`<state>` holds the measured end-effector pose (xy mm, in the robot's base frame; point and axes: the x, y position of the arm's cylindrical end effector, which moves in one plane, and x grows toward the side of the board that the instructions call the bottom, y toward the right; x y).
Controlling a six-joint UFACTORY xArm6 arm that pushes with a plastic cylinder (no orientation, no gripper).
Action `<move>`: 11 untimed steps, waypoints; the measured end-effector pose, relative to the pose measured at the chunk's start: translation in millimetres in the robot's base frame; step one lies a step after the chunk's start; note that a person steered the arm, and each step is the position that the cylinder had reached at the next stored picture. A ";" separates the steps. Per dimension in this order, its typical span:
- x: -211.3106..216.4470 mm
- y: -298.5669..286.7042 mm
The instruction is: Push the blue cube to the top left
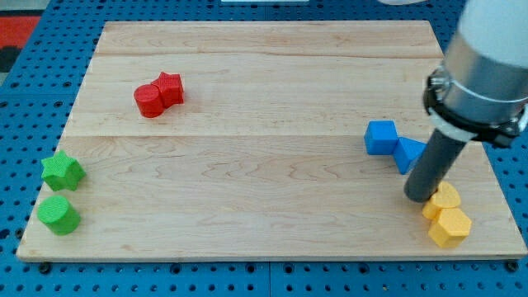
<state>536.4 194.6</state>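
Sitting upper-left of my tip [419, 196]: blue cube [380, 137].

My tip [419, 196] beside blue cube [381, 137]

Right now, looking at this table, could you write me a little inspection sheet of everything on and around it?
Surface: pale wooden board, flat, lying on a blue pegboard.
Job's things: blue cube at the view's right, touching a second blue block, wedge-like.
Clutter: two red blocks touching, upper left; green star-like block and green rounded block at the left edge; two yellow blocks touching, lower right.
Grippers: none; my tip sits right of the blue cube, between the second blue block and the yellow pair.
Cables: nothing seen.
Surroundings: red patch at the view's top left.
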 end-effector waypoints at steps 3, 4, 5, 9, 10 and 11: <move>-107.8 2.7; -50.9 24.6; -22.3 25.9; -127.5 -70.7; -85.1 -77.2; -63.0 -55.3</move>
